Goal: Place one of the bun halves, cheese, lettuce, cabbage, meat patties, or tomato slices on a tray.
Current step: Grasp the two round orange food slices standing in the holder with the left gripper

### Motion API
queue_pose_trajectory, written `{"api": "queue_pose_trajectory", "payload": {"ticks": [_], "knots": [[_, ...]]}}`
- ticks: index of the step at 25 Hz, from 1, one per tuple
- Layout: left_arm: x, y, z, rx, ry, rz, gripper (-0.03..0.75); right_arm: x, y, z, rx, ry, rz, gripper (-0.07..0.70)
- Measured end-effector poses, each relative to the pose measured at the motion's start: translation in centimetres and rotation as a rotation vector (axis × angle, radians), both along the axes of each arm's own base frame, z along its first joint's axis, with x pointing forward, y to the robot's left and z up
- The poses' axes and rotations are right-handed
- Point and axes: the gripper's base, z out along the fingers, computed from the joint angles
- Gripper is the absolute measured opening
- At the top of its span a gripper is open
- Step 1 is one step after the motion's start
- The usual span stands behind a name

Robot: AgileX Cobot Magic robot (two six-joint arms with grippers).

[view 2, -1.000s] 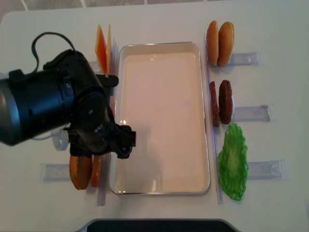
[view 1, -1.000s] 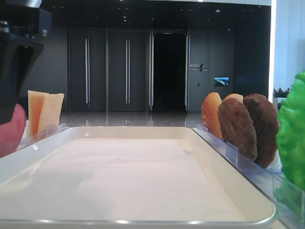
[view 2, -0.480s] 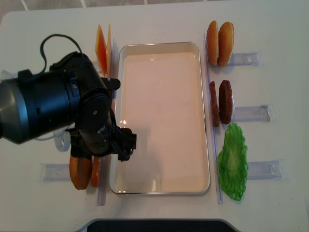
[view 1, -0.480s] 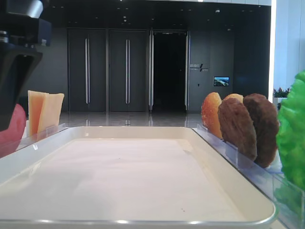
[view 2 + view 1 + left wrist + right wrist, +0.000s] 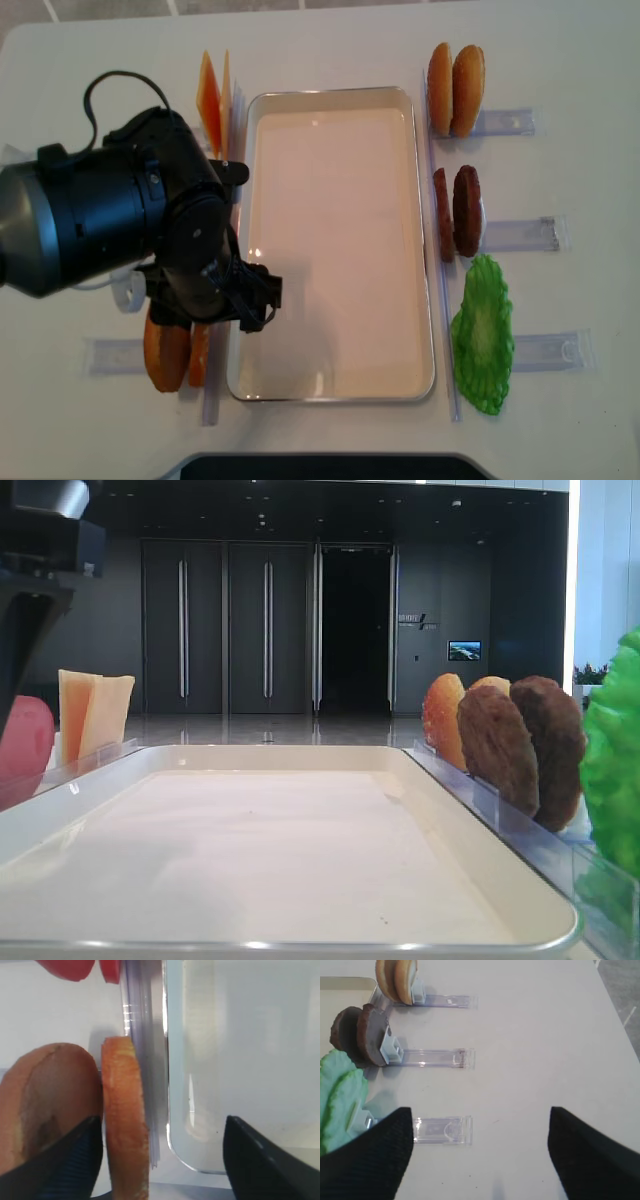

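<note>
Right now, apparently at the grasping step: black left claw (image 5: pixel 160 1132) spread wide and gripping nothing, poised over the pair of round golden-brown bun halves (image 5: pixel 125 1120) standing on edge in a clear plastic holder (image 5: pixel 145 1035), just beside the long left rim of the large cream-white rectangular tray (image 5: pixel 240 1060). Judging by the left wrist view, one finger above the outer bun half and the other above the tray floor, so straddling the inner half together with the holder wall and the tray rim. Better to shift away from the tray until bracketing only the thin inner disc, then lower, close gently on its flat faces and lift straight up before crossing the rim. Worth minding the tray's raised lip and the holder wall, both hard against the inner bun half, with a likely risk of dragging the holder on catching either. Pinkish-red round tomato slices (image 5: pixel 70 967) near on the same side, thin yellow-orange cheese squares (image 5: pixel 212 100) further along, so little side room there. Plenty of bare tray floor for the drop, nothing on it yet. Black right claw (image 5: pixel 480 1152) likewise spread wide and holding nothing, hanging over the white table (image 5: pixel 545 1035) near the dark brown rough meat patties (image 5: pixel 367 1035) and a ruffled green lettuce leaf (image 5: pixel 340 1085).
</note>
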Motion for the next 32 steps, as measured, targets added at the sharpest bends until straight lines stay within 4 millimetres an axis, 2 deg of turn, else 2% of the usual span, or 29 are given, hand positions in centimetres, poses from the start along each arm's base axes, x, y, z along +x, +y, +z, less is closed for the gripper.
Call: {"api": "queue_pose_trajectory", "payload": {"ticks": [16, 32], "knots": [[-0.14, 0.92, 0.19, 0.106, 0.019, -0.008, 0.134, 0.0, 0.0, 0.0, 0.0, 0.0, 0.0, 0.555], [-0.32, 0.98, 0.5, 0.098, 0.026, -0.03, 0.13, 0.0, 0.0, 0.0, 0.0, 0.0, 0.0, 0.555]]}}
